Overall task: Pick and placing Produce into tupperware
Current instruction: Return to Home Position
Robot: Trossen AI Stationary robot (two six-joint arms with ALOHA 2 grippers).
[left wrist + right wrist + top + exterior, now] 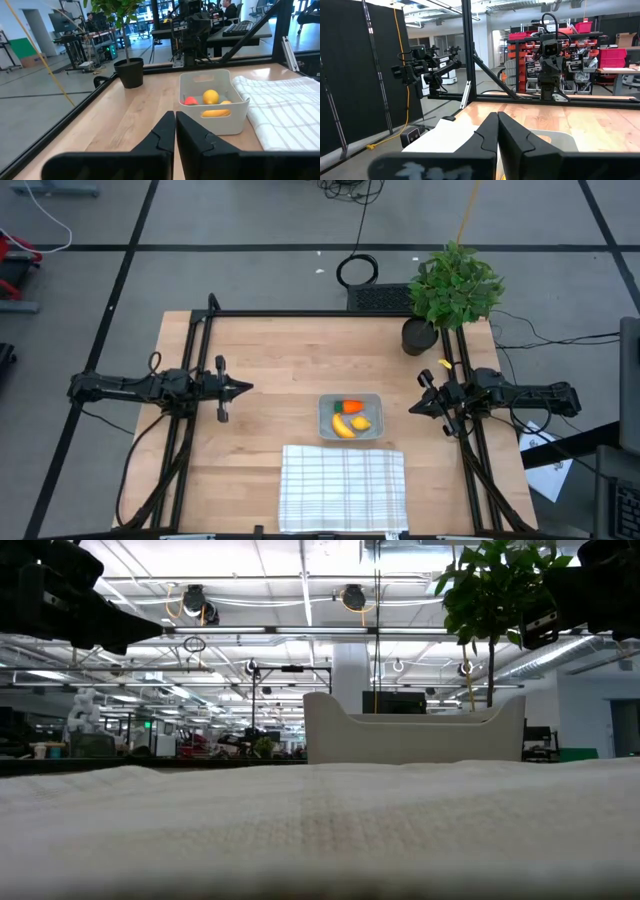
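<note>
Lying together inside the grey tupperware (323, 420) at the middle of the frame, the banana (343, 427), lemon (361, 422) and carrot (351, 406) are resting just above the white checked cloth (342, 485). The left end effector (240, 388) is hovering clenched at the desk's (280, 360) mid-left, and the right end effector (415, 408) is hovering clenched at mid-right, both apart from the tub.

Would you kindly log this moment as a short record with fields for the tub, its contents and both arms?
container: grey tupperware mid-table, beside the white cloth
contents: banana, lemon, carrot, all inside
left hand: shut, empty, left of the tupperware
right hand: shut, empty, right of the tupperware
other: potted plant at a table corner
</note>
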